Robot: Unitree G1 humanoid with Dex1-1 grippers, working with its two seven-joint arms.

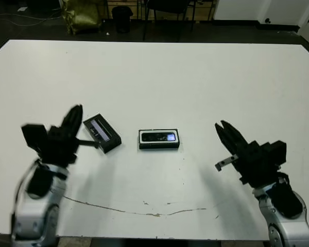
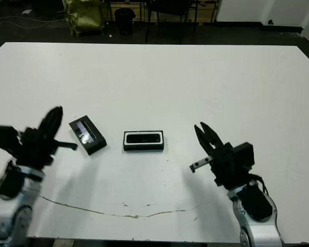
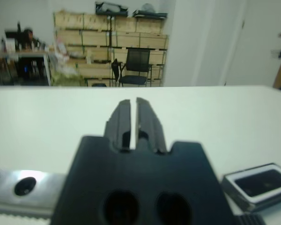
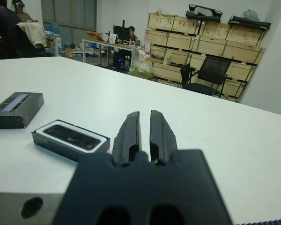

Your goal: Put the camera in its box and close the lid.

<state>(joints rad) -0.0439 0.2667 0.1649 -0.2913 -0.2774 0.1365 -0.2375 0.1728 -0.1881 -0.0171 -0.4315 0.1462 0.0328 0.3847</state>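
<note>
A white surface (image 1: 206, 77) with a thin scratch (image 1: 134, 211) near its front edge; beyond it, stacked cartons (image 4: 210, 33) and a black chair (image 4: 208, 75). The camera (image 1: 159, 137) lies in the box (image 1: 159, 146), lid (image 1: 102, 133) just beside it. Both grippers, left (image 1: 72, 121) and right (image 1: 224, 131), hover apart, fingers together, empty.

white table (image 1: 195, 77) | stacked wooden crates (image 4: 201, 33) | black office chair (image 4: 208, 75) | dark floor (image 1: 36, 31)
</note>
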